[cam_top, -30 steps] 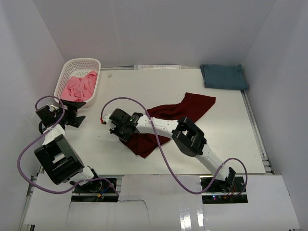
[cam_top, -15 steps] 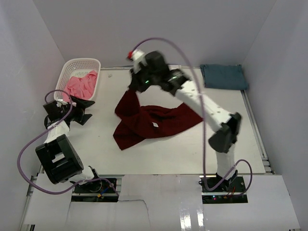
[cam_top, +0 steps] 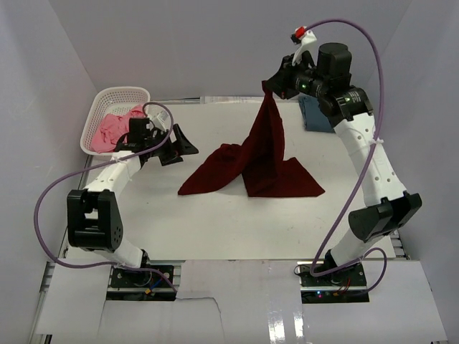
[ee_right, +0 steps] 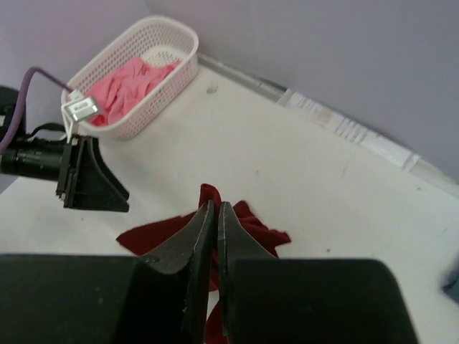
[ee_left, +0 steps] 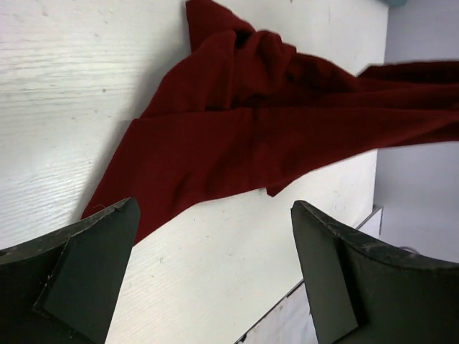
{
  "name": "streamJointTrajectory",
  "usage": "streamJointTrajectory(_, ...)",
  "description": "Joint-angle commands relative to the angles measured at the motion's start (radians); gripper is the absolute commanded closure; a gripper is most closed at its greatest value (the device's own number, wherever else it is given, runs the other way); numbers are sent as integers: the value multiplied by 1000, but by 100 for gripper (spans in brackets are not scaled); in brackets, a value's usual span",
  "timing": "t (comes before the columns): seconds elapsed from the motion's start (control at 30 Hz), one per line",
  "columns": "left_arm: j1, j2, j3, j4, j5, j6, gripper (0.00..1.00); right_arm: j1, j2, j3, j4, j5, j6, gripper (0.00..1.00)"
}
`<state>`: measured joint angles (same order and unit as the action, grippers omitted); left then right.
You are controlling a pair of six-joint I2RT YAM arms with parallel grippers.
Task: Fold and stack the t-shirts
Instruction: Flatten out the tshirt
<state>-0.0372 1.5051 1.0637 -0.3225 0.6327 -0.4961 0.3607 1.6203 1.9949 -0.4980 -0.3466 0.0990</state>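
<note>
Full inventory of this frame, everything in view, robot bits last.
maroon t-shirt: 1, dark maroon, mid-table, one end held up in the air
slate-blue t-shirt: 1, slate-blue, far right of table, partly hidden behind the right arm
pink t-shirt: 1, pink, inside the basket
basket: 1, white lattice, far left corner
table: 1, white
left claw: 1, black, open, left of the maroon t-shirt, holding nothing
right claw: 1, black, shut on the maroon t-shirt's raised end
</note>
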Motion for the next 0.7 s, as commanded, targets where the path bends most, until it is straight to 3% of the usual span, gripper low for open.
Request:
streamJointTrajectory(0.0,-56,64,88,-101,-44,96,2,-5,27,-30,6,-135,8,92)
streamJointTrajectory(0.2,-107,77,79,-142,-70,102,2,-5,26,-103,38,-140,5,92)
streamJointTrajectory(0.47,-133,-126,-83,-181,-439,320,7,-5,50,-96,27,-141,-5,92)
streamJointTrajectory(0.67,-147,-264,-198,-158,-502,407,6,-5,72,-82,32,-160,7,92)
